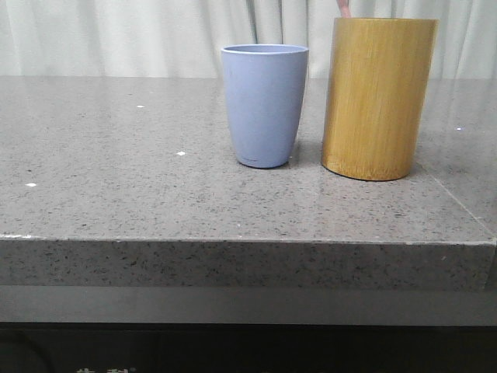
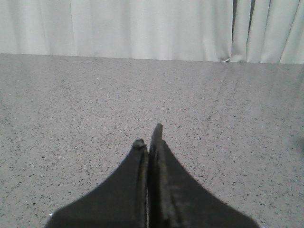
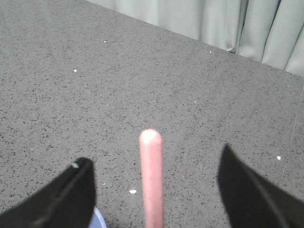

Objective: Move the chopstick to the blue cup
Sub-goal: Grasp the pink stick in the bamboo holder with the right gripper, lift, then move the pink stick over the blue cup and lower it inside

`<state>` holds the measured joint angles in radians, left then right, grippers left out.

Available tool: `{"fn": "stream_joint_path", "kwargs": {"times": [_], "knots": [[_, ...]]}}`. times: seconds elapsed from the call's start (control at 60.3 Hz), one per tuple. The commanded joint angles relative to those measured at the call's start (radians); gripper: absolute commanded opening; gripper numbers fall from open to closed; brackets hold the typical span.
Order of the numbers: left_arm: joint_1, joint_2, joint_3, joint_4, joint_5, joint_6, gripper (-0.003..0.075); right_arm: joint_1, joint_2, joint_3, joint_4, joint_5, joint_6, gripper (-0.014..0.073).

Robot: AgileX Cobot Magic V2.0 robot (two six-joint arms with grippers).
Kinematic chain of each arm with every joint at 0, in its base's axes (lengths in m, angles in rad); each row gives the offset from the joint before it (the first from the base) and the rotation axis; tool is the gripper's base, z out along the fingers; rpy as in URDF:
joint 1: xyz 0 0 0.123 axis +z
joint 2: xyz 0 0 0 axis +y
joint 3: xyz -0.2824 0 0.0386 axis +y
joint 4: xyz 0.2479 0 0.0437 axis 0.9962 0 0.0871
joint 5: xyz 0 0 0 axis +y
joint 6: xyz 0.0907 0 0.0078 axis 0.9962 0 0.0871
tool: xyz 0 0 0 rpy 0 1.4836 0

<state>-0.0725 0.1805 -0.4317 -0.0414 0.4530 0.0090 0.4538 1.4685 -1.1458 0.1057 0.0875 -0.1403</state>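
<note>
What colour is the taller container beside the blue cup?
The bamboo cylinder is yellow-brown with fine vertical grain; the front view shows it best.

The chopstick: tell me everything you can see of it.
The chopstick is a thin, smooth, pale pink stick with a rounded tip. In the right wrist view it stands between the open fingers of the right gripper, touching neither. In the front view only a short piece of it shows above the rim of the bamboo holder, which hides the lower part; the tip is out of frame. It is not yet in the blue cup.

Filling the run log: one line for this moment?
chopstick: in bamboo holder | right hand: open, around it | left hand: shut | blue cup: upright
</note>
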Motion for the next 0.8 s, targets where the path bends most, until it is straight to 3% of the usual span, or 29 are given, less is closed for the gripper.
{"fn": "stream_joint_path", "kwargs": {"times": [0.0, 0.133, 0.265, 0.481, 0.779], "knots": [[0.003, 0.01, -0.025, -0.009, -0.081, -0.009, -0.0019, 0.002, -0.033, -0.04, -0.013, -0.088, -0.012, 0.0372], [0.003, 0.01, -0.025, -0.009, -0.081, -0.009, -0.0019, 0.002, -0.033, -0.04, -0.013, -0.108, -0.012, 0.0178], [0.003, 0.01, -0.025, -0.009, -0.081, -0.009, -0.0019, 0.002, -0.038, -0.04, -0.013, -0.126, -0.012, 0.0061], [0.003, 0.01, -0.025, -0.009, -0.081, -0.009, -0.0019, 0.002, -0.041, -0.04, -0.013, -0.139, -0.012, 0.0001], [0.003, 0.01, -0.025, -0.009, -0.081, -0.009, -0.0019, 0.002, -0.12, -0.04, -0.013, -0.19, -0.012, 0.0001]]}}
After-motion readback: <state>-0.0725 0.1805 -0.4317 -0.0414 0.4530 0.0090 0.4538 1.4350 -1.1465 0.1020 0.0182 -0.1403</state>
